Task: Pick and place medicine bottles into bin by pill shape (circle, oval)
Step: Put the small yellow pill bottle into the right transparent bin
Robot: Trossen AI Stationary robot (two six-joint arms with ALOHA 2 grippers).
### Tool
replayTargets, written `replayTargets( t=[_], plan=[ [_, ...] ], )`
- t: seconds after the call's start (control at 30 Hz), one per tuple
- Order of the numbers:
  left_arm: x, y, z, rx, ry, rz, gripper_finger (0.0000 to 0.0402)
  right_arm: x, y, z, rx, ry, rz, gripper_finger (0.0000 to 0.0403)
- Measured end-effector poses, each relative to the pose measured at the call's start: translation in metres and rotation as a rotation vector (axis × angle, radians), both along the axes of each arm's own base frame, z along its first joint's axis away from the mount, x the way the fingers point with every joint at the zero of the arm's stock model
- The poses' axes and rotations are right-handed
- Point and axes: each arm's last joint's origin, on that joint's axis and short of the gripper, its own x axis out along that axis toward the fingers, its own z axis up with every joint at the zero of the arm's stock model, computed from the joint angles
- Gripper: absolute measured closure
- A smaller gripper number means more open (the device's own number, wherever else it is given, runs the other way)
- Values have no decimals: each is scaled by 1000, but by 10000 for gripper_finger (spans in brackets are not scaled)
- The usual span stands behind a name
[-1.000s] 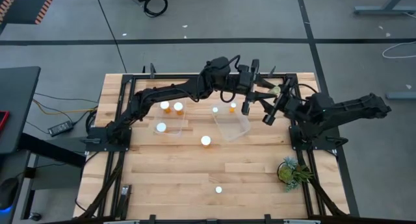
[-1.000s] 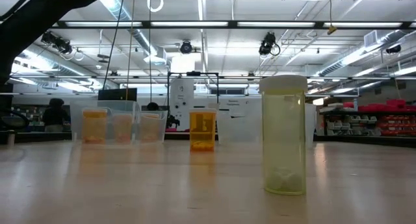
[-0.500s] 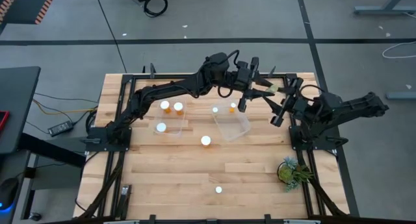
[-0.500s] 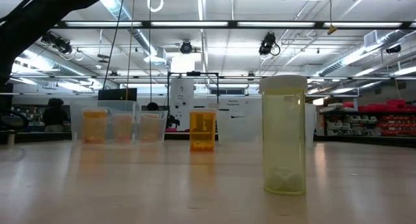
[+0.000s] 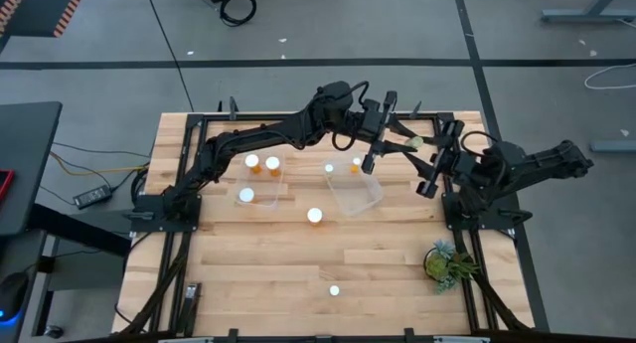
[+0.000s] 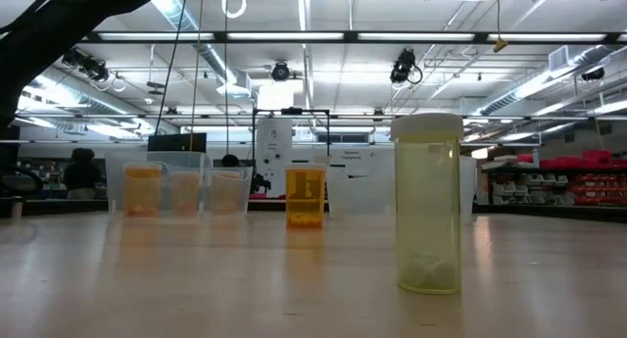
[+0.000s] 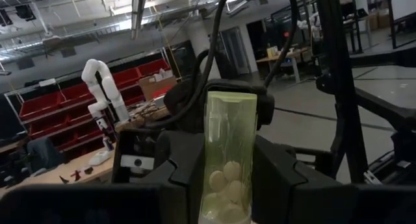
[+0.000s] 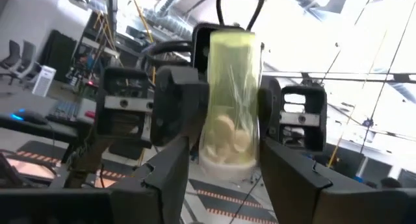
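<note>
**benchrat:** So where's the bottle right now? On the high view I can barely find it.

**pillsorter9:** Start big and zoom in. There's the wooden desk (image 5: 298, 263). The left arm (image 5: 258, 139) is stretched right across its far side, and the right arm (image 5: 527, 164) is folded in at the far right corner. The clear bin (image 5: 370, 199) sits on the desk just nearer the front than where the two arms meet.

The pale green bottle (image 5: 411, 141) is up in the air, sandwiched between the left tool (image 5: 400, 139) and the right tool (image 5: 422, 152), which face each other head-on. On both wrist views, the bottle is between the tool's own fingers, but only the left tool has it clamped.

**benchrat:** Which way is it lying?

**pillsorter9:** Roughly upright, with its long axis crossing both sets of fingers. The pills (image 7: 224, 178) are piled at the lower end. They look roundish to me, but don't quote me on that.

**benchrat:** So it's a handover?

**pillsorter9:** That's my guess. The right tool has to close on it before the left lets go. The bin is close below, toward the front and a bit left, so either arm could reach it.
</note>
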Motion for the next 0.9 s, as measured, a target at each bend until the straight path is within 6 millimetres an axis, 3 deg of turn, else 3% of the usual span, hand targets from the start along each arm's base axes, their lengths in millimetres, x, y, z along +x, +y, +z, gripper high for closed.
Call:
replayTargets(
  t=[0.3, 0.6, 0.9],
  plan=[
    [0, 0, -1, 1, 9, 1, 292, 0, 0, 0, -18, 2, -6, 221],
    [1, 0, -2, 0, 23, 2, 287, 1, 0, 0, -34, 16, -25, 283],
    [1, 0, -3, -3, 32, 4, 267, 1, -1, -1, -9, 25, -59, 258]
  ],
)
